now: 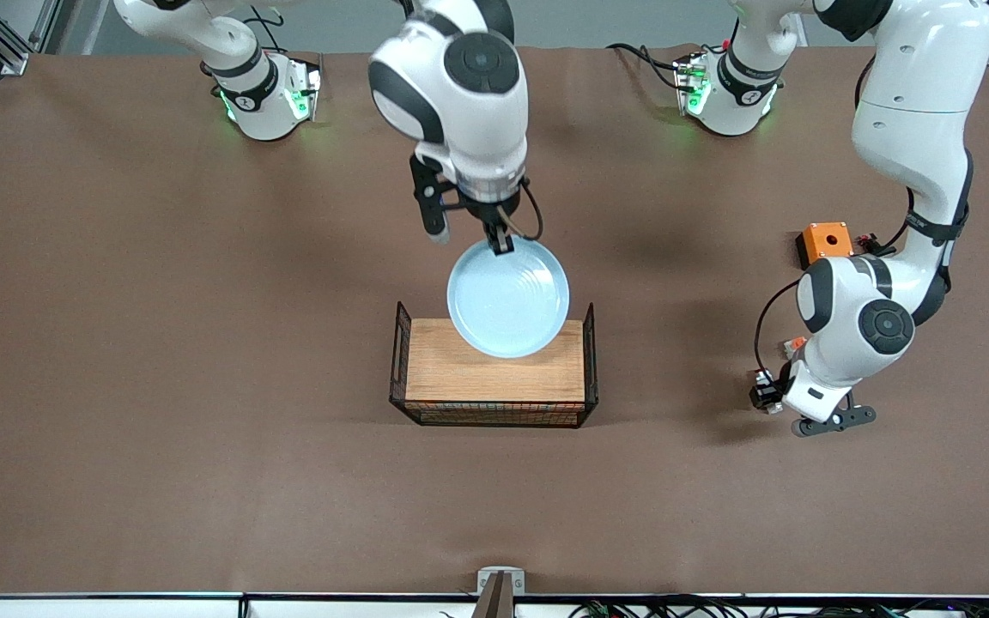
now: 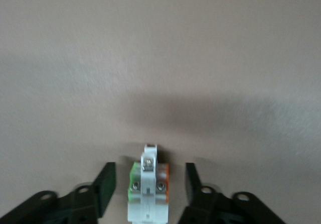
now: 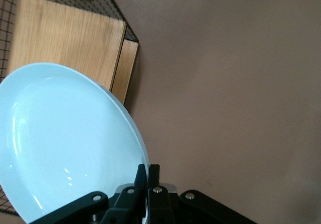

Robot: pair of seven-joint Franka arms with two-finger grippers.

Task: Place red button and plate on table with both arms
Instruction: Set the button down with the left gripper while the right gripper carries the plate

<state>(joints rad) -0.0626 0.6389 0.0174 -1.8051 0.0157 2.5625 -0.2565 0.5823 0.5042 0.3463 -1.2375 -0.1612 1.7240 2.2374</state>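
My right gripper point(image 1: 501, 243) is shut on the rim of the pale light-blue plate point(image 1: 507, 296). It holds the plate in the air over the wood-topped rack's edge and the brown table point(image 1: 160, 343). In the right wrist view its fingers point(image 3: 149, 170) pinch the plate point(image 3: 65, 133) at the rim. My left gripper point(image 1: 834, 421) is low over the table toward the left arm's end. In the left wrist view it is open point(image 2: 149, 171) around the red button point(image 2: 148, 194), a white part with orange and green sides lying on the table. The fingers do not touch it. The button is partly hidden in the front view.
The black wire rack with a wooden top point(image 1: 494, 373) stands mid-table and also shows in the right wrist view point(image 3: 65, 38). An orange box point(image 1: 825, 242) and a small orange-topped white part point(image 1: 795, 345) lie by the left arm.
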